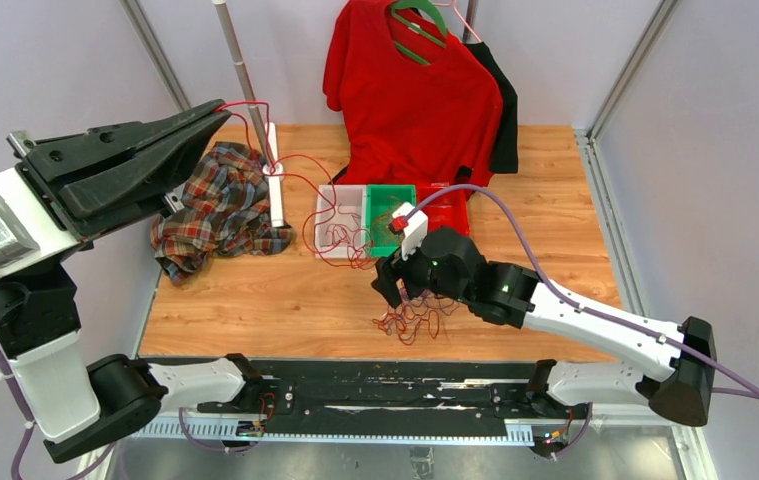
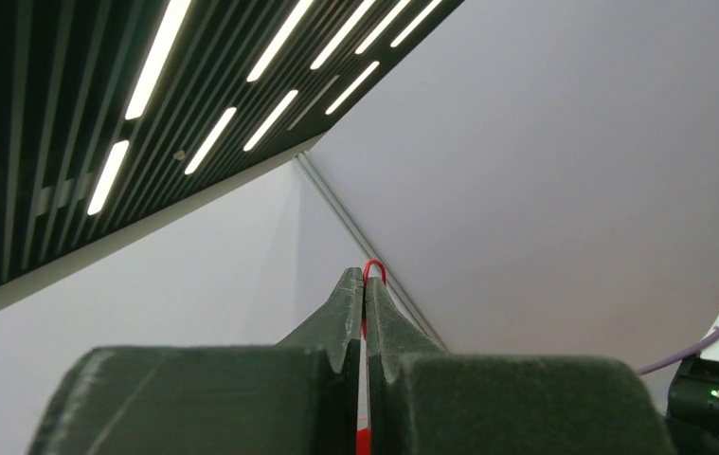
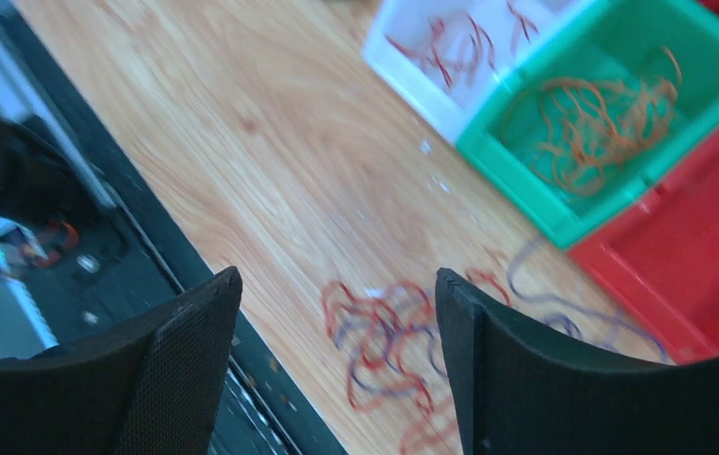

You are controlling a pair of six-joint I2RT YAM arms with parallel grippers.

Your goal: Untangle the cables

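A tangle of red and purple cables [image 1: 417,318] lies near the table's front edge; it also shows in the right wrist view [image 3: 388,341]. My right gripper [image 1: 392,283] is open and empty well above it, its own view showing the gap [image 3: 336,294]. My left gripper [image 1: 223,106] is raised high at the left, shut on a red cable [image 1: 255,125] whose loop pokes out between the tips [image 2: 373,269]. That red cable runs down to the white bin [image 1: 327,196], which holds more red cables.
A green bin [image 1: 391,192] holds orange cables [image 3: 606,118]; a red bin [image 1: 451,196] stands to its right. A plaid cloth [image 1: 217,205], a white stand post [image 1: 275,185] and a red shirt [image 1: 410,95] on a hanger are at the back.
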